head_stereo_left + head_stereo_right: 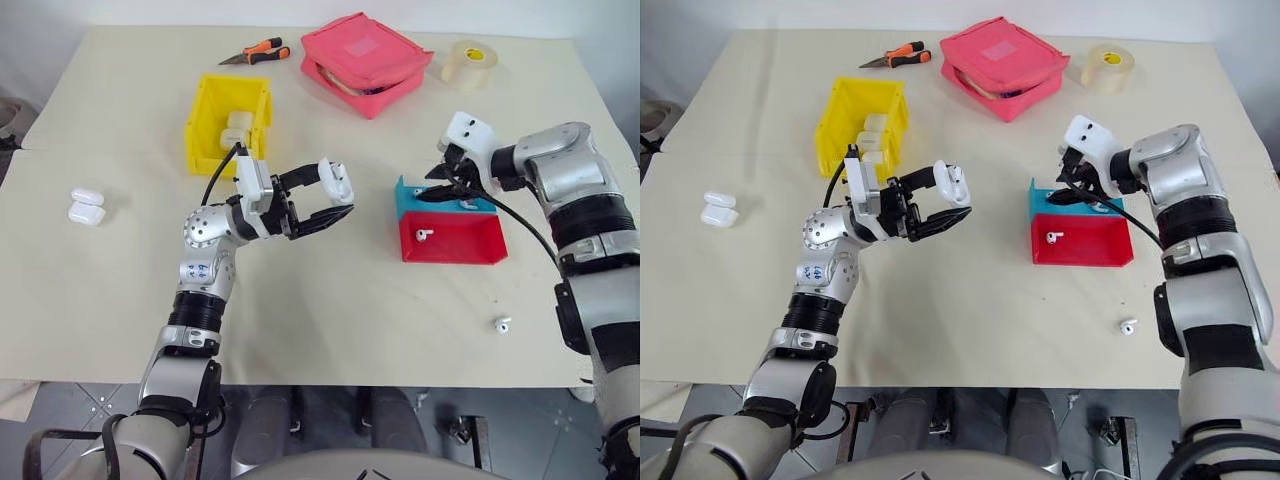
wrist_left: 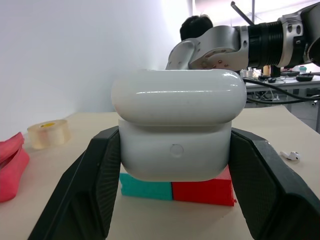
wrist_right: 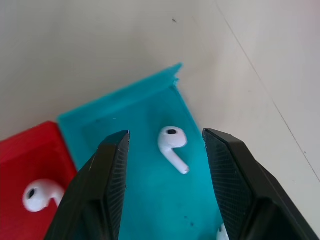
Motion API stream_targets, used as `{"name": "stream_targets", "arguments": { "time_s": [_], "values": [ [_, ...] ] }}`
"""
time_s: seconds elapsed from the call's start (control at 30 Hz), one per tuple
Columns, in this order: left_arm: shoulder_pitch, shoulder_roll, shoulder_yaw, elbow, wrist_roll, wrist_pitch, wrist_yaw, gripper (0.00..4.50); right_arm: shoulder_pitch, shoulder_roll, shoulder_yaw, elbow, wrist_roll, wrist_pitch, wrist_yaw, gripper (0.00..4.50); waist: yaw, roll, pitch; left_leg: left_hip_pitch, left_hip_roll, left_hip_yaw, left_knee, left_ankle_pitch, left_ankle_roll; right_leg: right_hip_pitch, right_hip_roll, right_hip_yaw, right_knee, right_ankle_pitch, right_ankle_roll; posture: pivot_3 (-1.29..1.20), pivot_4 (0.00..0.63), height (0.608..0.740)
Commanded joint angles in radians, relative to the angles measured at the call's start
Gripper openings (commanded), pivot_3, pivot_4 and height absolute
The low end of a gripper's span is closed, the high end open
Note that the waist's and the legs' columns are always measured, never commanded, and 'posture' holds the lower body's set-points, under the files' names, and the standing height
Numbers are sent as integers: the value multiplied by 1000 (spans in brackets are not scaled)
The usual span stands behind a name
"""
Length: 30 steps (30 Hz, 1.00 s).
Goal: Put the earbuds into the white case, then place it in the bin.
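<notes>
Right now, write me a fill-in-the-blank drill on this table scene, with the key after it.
1. The left gripper is shut on a white ____.
2. The right gripper stands open above the ____ tray.
3. One earbud lies in the ____ tray.
4. The roll of tape lies beside the ____ pouch.

Missing words: case; blue; red; pink

Bright, even light falls from overhead, leaving only soft, short shadows beside the yellow bin point(image 1: 230, 125). A pale glare streak lies along the white case point(image 2: 177, 130). Background behind the case looks washed out and slightly soft.
</notes>
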Motion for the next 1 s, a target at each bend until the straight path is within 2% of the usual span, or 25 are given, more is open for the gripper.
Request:
{"name": "stream_targets", "arguments": {
  "time_s": [0.03,0.77,0.87,1.0],
  "values": [
    [5,4,2,-45,-13,4,8,2790,-46,15,-5,63,-39,-35,-10,2446,-1,0,0,0,0,0,0,0,0,0,0,0,0,0,0,0,150,740],
    [24,5,-6,-82,-13,17,17,2790,-77,69,-29,194,-106,-129,-43,2446,-1,1,1,0,0,0,0,0,0,0,0,0,0,0,0,0,150,740],
    [23,6,-5,-81,-12,16,19,2790,-77,70,-30,198,-110,-136,-44,1856,-2,1,1,0,0,0,0,0,0,0,0,0,0,0,0,0,150,740],
    [23,5,-7,-82,-11,14,23,2790,-76,70,-33,197,-109,-138,-37,549,-2,1,1,0,0,0,0,0,0,0,0,0,0,0,0,0,150,740]
  ]
}}
